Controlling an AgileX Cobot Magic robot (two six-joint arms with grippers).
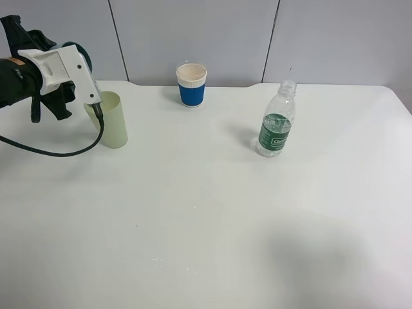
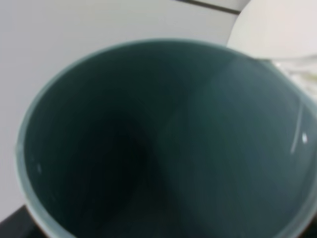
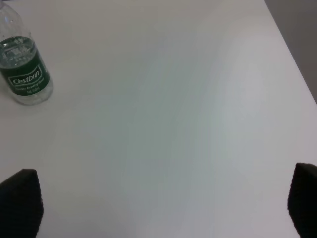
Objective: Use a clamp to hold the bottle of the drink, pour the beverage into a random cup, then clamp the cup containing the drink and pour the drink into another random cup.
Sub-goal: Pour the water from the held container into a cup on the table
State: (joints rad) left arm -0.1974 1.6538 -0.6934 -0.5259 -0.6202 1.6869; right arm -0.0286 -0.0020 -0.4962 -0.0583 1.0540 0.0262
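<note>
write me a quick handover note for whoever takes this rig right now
Left gripper: shut on the teal straight-sided plastic cup, held tipped at the rim of the pale yellow-green tapered plastic tumbler. The cup's dark inside fills the left wrist view; no water can be made out in it.
Right gripper: open, empty, over bare white table.
Clear plastic bottle with green label: upright, uncapped, set down on the right.
Done: bottle pour, apparently. Left: finish the pour, set the cup down.

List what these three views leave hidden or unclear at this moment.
- Teal cup: fills the left wrist view, blurred; water inside cannot be told. High view: the left gripper hides most of it.
- Pale yellow-green cup: contents not visible.
- Right gripper: only fingertip corners show.
</note>
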